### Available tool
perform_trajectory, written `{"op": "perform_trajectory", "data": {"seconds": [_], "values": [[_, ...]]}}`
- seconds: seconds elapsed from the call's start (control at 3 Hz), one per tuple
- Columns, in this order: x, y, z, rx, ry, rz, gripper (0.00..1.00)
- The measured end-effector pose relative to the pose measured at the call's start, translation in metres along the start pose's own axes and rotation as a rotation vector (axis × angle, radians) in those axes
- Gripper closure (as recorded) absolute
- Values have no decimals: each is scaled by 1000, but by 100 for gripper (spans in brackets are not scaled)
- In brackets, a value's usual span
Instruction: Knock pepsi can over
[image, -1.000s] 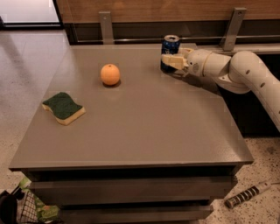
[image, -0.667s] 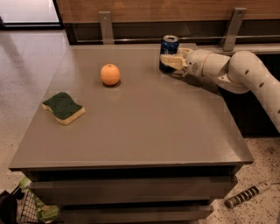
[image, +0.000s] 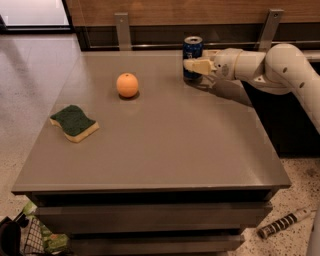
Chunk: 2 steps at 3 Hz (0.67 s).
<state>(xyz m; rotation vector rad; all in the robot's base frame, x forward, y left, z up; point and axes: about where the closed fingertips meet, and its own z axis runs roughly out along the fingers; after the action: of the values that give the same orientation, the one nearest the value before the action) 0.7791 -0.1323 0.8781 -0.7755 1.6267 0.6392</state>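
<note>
Grey-brown and smooth, the flat top of the table has a dull sheen and straight edges, with dark drawer-like bands below its front lip. A little right of the middle of that top in the camera view stands the pepsi can, an upright dark blue metal cylinder with a silver rim, near the back edge. To its left, well apart, sits a round orange fruit with a dimpled top, and nearer the left front lies a wavy-edged sponge, rough green scouring pad over a soft yellow base. The white, glossy, rounded arm comes in from the right and is cut off by the picture's edge. Its cream-coloured gripper lies across the front of the can's middle, hiding a band of the lettering and appearing to touch the can; whether it is spread or pressed together I cannot tell. Low at the left a wire basket is cut off, and on the speckled floor at the right lies a striped stick-like object too blurred to name.
</note>
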Motion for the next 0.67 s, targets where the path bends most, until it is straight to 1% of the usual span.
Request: {"op": "perform_trajectory", "data": {"seconds": [0.33, 0.67], "values": [[-12, -1, -16, -11, 98, -40, 100], [-17, 1, -30, -21, 209, -73, 100]]}}
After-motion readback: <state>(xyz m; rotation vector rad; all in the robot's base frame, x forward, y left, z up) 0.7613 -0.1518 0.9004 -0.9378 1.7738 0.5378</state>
